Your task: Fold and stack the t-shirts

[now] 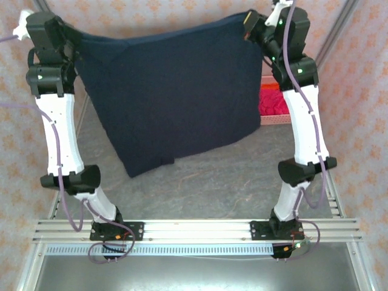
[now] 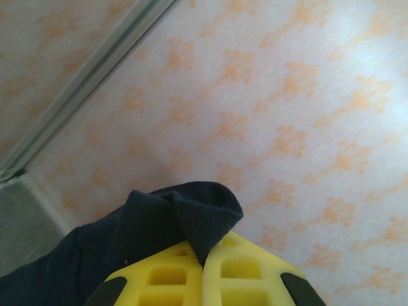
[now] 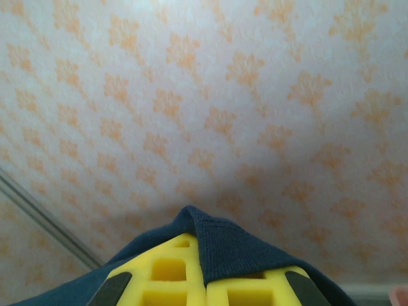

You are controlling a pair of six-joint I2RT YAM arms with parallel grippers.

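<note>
Two pinches carried the whole load: the left gripper [image 2: 205, 256] was closed on one top corner of the navy t-shirt [image 1: 176, 97], and the right gripper [image 3: 204, 262] was closed on the opposite top corner. Each wrist view showed a small fold of dark knit peeking out from between the yellow fingers [image 2: 248, 268].

The shirt hung as a broad sheet between the two raised arms, above the grey table [image 1: 230, 176]. Its top edge sagged slightly in the middle and its lower hem trailed down toward the table surface. It could not be told whether the hem touched.

Judging by that drape, the cloth was soft, limp and light, with no stiffness of its own. It would likely buckle wherever it lost tension and slide a little on the smooth tabletop when laid down. The corners or shoulder seams looked like the sensible holds, since a grip on doubled fabric there was less likely to slip than one on a single layer mid-panel.

At the far right, partly hidden behind the right arm and the hanging shirt, sat a pink basket [image 1: 274, 120]. Inside it lay bunched magenta-red cloth [image 1: 273, 103], apparently another t-shirt waiting its turn. What else the basket held could not be made out.
</note>
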